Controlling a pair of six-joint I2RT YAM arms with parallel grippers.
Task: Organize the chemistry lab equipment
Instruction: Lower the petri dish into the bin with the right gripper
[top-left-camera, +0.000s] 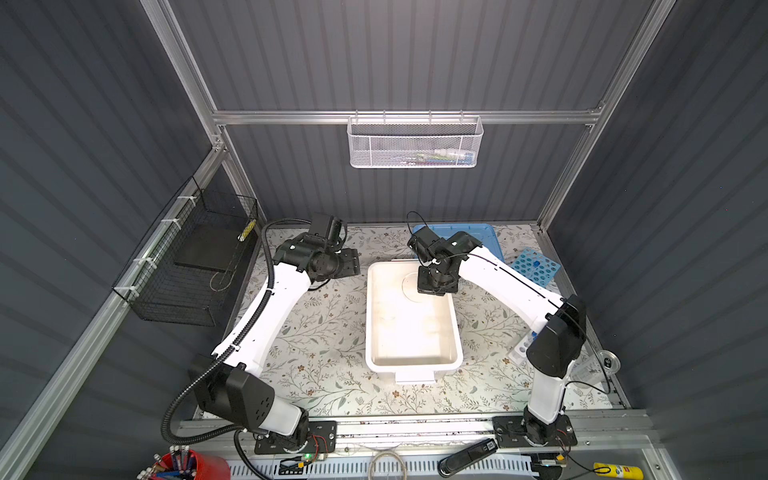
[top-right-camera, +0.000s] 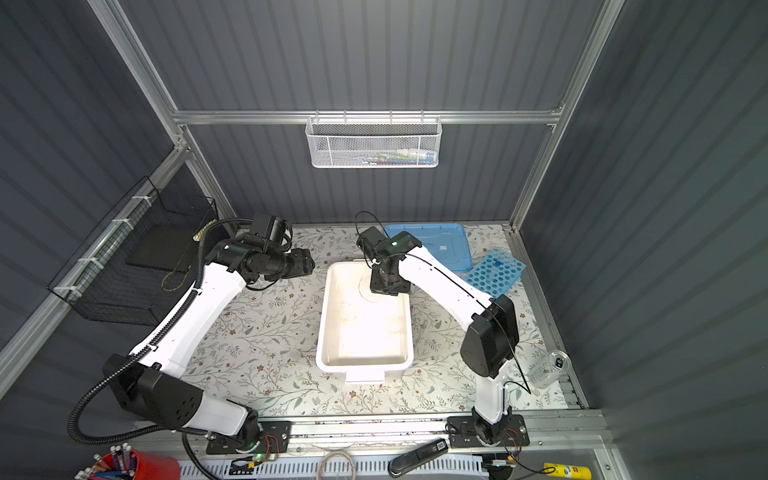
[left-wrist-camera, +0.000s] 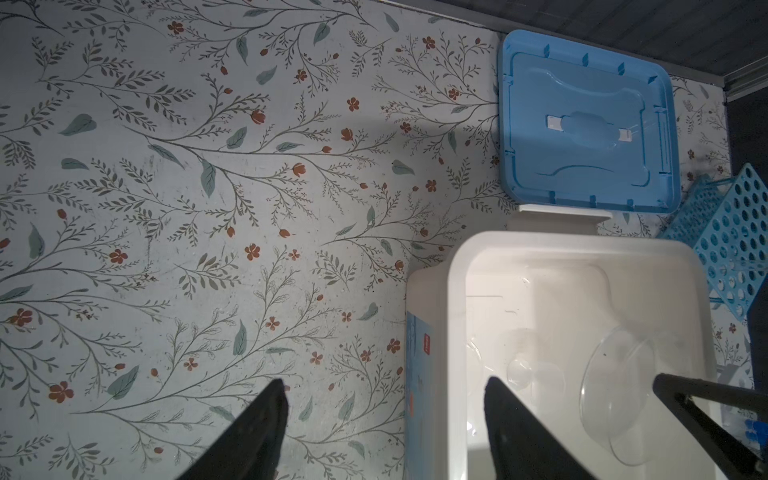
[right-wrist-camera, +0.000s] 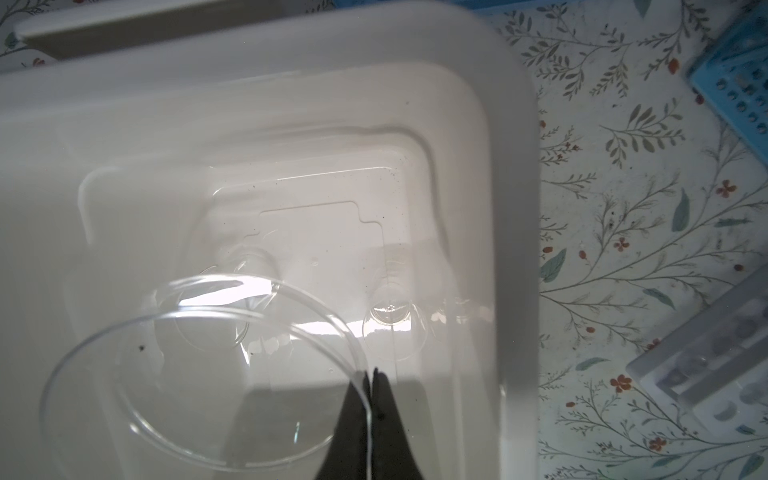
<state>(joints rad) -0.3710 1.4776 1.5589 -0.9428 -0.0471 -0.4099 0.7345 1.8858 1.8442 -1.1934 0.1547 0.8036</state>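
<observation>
The right gripper (right-wrist-camera: 371, 376) pinches the rim of a clear round dish (right-wrist-camera: 199, 374) over the white tub (right-wrist-camera: 513, 208) — stowing glassware is under way. Next, I judge: lower gently, then release. The left gripper (left-wrist-camera: 384, 384) hangs wide open beside the tub, empty.

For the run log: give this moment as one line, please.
right hand: shut on dish rim, over tub | left hand: open, empty | lid: off
</observation>
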